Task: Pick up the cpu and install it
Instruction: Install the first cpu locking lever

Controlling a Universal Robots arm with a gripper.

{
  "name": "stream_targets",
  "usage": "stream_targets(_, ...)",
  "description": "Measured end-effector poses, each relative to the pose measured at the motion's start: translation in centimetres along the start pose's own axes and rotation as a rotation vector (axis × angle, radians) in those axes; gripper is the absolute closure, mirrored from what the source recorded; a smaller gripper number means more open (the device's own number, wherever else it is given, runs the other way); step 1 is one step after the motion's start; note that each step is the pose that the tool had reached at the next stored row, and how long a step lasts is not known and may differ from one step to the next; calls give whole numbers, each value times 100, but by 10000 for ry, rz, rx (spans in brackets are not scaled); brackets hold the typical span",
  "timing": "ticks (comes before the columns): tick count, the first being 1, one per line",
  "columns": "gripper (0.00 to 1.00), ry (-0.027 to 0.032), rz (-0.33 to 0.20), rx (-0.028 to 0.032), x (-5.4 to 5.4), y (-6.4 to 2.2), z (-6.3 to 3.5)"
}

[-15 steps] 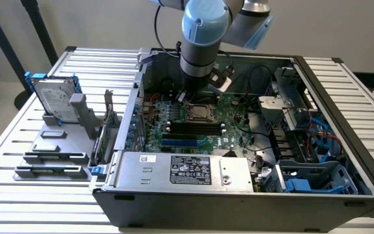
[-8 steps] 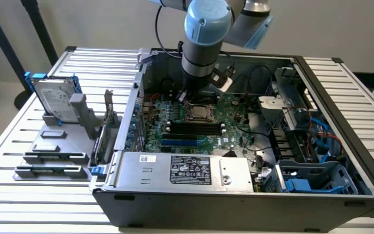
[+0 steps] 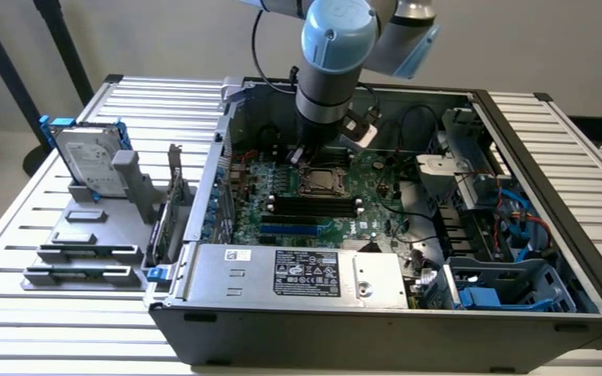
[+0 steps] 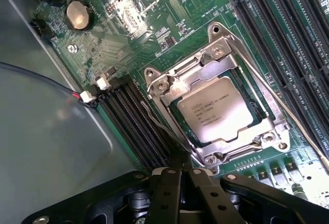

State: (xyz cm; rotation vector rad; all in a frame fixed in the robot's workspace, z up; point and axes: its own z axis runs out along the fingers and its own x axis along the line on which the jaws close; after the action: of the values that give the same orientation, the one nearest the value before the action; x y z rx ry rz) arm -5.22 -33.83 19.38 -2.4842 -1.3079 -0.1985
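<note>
The cpu (image 4: 213,108) already lies seated in its socket (image 4: 218,103) on the motherboard (image 4: 154,23); the gripper (image 4: 180,175), clenched and empty, hovers just beside it.

Exterior high, oblique — wrist close overhead

Arm (image 3: 335,55) comes in from top of exterior view, blue-grey joint housing up high, dark wrist section pointing approx straight down. Tool (image 3: 299,154) hangs at lower end of wrist, low inside open case. In wrist view, tool (image 4: 181,175) is black, linkage bars and pivot bolts visible; fingers (image 4: 169,188) pressed together w/ nothing between them.
</note>
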Motion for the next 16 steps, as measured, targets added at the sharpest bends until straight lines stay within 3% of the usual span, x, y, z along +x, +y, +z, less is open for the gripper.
stream_targets(7, 89, -96, 2, -65, 20, 21, 16)
stream_targets(16, 89, -155, 5, -106, 62, 78, 23)
